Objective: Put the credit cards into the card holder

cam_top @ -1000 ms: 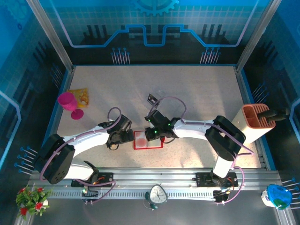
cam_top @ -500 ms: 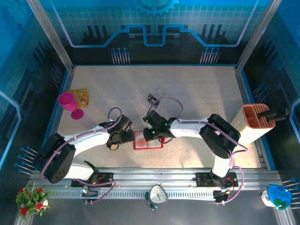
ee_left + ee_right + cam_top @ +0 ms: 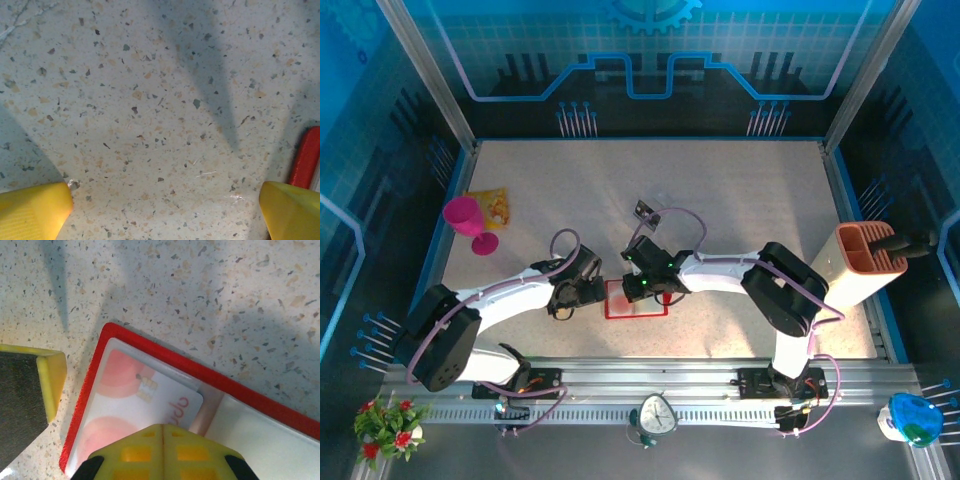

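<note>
My right jaws hang nearly shut over the open wallet [image 3: 240, 390] on the surface [image 3: 740, 200], one fingertip [image 3: 162, 450] above the card [image 3: 135, 395], which looks tucked in. Left jaws released beside its edge. Next, I'd say: fetch the second card [image 3: 645, 211] lying farther back

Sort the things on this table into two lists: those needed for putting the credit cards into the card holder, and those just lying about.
Job: card holder, open; credit card inside it; second credit card on the table beyond.
Lying about: pink goblet; yellow packet; orange-brown rack.
</note>
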{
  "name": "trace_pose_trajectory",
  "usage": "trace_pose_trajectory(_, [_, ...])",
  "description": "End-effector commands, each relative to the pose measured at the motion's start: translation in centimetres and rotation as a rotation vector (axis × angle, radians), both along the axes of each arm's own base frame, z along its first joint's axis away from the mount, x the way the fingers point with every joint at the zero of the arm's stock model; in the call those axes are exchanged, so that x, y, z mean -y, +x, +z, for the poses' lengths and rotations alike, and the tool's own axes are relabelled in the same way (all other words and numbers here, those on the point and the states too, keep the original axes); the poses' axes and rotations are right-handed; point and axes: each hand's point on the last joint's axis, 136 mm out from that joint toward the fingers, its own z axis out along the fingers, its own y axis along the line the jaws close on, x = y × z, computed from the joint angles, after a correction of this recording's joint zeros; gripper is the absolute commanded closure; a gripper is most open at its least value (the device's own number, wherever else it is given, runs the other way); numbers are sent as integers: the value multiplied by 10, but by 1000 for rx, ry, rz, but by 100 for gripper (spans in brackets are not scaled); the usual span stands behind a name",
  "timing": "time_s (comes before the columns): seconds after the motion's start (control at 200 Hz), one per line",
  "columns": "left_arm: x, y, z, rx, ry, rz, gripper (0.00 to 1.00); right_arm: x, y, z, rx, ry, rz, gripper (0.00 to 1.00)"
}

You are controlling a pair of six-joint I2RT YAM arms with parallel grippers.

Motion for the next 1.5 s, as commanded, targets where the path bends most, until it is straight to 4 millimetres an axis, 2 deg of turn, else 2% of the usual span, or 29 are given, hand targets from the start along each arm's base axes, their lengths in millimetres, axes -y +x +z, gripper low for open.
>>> trace_pose_trajectory(0.0, [8, -2, -4, -10, -35, -43, 1, -5, 1, 40, 55, 60, 11, 100])
trace_pose_trajectory(0.145, [16, 5, 21, 44, -80, -56, 1, 19, 9, 52, 94, 46, -27, 100])
trace_pose_trajectory(0.235, [27, 9, 36, 84, -117, -77, 1, 37, 13, 45, 88, 27, -61, 100])
trace_pose_trajectory(0.38, [50, 13, 50, 112, -141, -122, 1, 51, 14, 32, 66, 24, -86, 100])
trace_pose_trajectory(0.55, [75, 11, 44, 89, -132, -168, 1, 52, 17, 22, 53, 25, -94, 100])
trace_pose_trajectory(0.575, [77, 10, 42, 84, -129, -173, 1, 58, 11, 11, 31, 3, -96, 100])
trace_pose_trajectory(0.65, [84, 8, 37, 74, -123, -185, 1, 62, 9, 4, 17, -8, -100, 100])
trace_pose_trajectory(0.956, [100, 4, 23, 58, -105, -222, 1, 78, 3, -14, -8, -39, -120, 100])
trace_pose_trajectory(1.091, [103, 5, 23, 71, -106, -233, 1, 76, 1, -18, -30, -29, -114, 100])
trace_pose_trajectory(1.326, [107, 7, 27, 96, -118, -240, 1, 60, -4, -24, -79, 27, -102, 100])
trace_pose_trajectory(1.496, [108, 7, 23, 94, -111, -245, 1, 56, -5, -24, -83, 40, -106, 100])
